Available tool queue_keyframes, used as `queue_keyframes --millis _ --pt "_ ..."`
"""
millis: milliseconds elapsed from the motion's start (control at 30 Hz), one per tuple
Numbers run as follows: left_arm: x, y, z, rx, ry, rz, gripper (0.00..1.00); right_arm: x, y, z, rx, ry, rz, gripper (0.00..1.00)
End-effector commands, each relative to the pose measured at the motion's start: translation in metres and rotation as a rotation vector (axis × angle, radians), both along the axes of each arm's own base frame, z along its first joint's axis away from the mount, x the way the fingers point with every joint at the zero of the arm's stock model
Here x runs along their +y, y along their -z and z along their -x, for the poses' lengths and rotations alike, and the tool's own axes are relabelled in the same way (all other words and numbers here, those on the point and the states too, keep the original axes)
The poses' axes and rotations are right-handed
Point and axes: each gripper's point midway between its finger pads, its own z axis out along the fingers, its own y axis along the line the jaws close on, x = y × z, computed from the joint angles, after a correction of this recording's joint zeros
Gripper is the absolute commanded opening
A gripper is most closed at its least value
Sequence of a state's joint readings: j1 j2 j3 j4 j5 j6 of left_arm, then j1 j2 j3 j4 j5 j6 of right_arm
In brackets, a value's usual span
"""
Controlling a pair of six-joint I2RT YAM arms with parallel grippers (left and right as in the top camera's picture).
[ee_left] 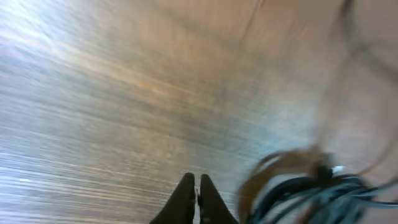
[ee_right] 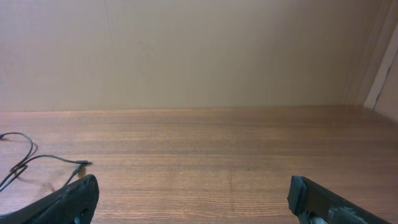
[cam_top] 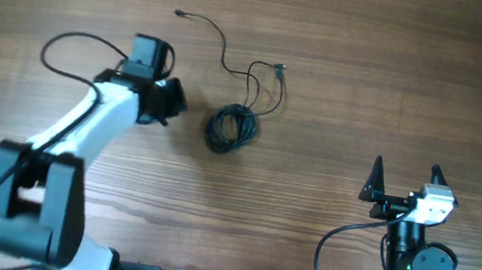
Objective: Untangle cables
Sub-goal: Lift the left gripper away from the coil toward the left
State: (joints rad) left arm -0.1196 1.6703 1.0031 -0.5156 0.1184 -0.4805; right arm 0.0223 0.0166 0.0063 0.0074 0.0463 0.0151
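First, lower right of the overhead frame: the right gripper (cam_top: 405,177) sits by its base, jaws spread wide, nothing between them. Its own wrist view shows the two finger ends, cut off at the lower corners of the frame.

Lower left: base block of the left arm (cam_top: 79,130), white link running up and right to the left gripper (cam_top: 168,100). A thicker black arm cable (cam_top: 57,50) loops off it at the left. Wrist view: the two black fingers (ee_left: 183,202) are pressed together tip to tip, with nothing pinched between them that I can make out. Closed, empty.

Then the cables (cam_top: 231,126): tight dark coil at centre frame, just right of the left gripper, a strip of bare wood between them. In the left wrist view the coil is a smeared dark bundle at lower right, cut by the frame edge. That whole view is blurred; single strands not separable.

Farther up: loose strands leave the coil. One runs to a small plug end (cam_top: 181,13) at upper left of centre, another loops toward upper centre. How they cross near the coil: cannot tell.

Surface: table (cam_top: 405,64), brown wood, grain running left to right. Beyond its far edge, in the right wrist view: plain beige wall (ee_right: 199,50).
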Motion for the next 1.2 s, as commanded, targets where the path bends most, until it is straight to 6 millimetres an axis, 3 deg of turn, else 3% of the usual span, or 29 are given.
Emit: queue_keyframes --millis 0,67,100,167,233,300,1167 --pt "0.024 -0.05 -0.018 -0.135 -0.067 0.028 0.18 -0.004 -0.002 0.0 -0.01 0.02 -0.012 1.0" --pt "0.043 -0.057 -0.018 -0.15 -0.116 0.025 0.23 -0.004 -0.002 0.0 -0.01 0.02 -0.012 1.0" --pt "0.06 -0.059 -0.016 -0.149 -0.161 0.022 0.31 -0.004 -0.002 0.0 -0.01 0.02 -0.012 1.0" --pt "0.079 -0.057 -0.013 -0.135 -0.213 0.018 0.55 -0.004 -0.002 0.0 -0.01 0.02 -0.012 1.0" --pt "0.092 -0.052 -0.002 -0.089 -0.252 0.016 1.0 -0.004 -0.002 0.0 -0.01 0.02 -0.012 1.0" --pt "0.093 -0.046 0.008 -0.042 -0.258 0.016 1.0 -0.004 -0.002 0.0 -0.01 0.02 -0.012 1.0" --pt "0.093 -0.046 0.008 -0.043 -0.258 0.016 1.0 -0.004 -0.002 0.0 -0.01 0.02 -0.012 1.0"
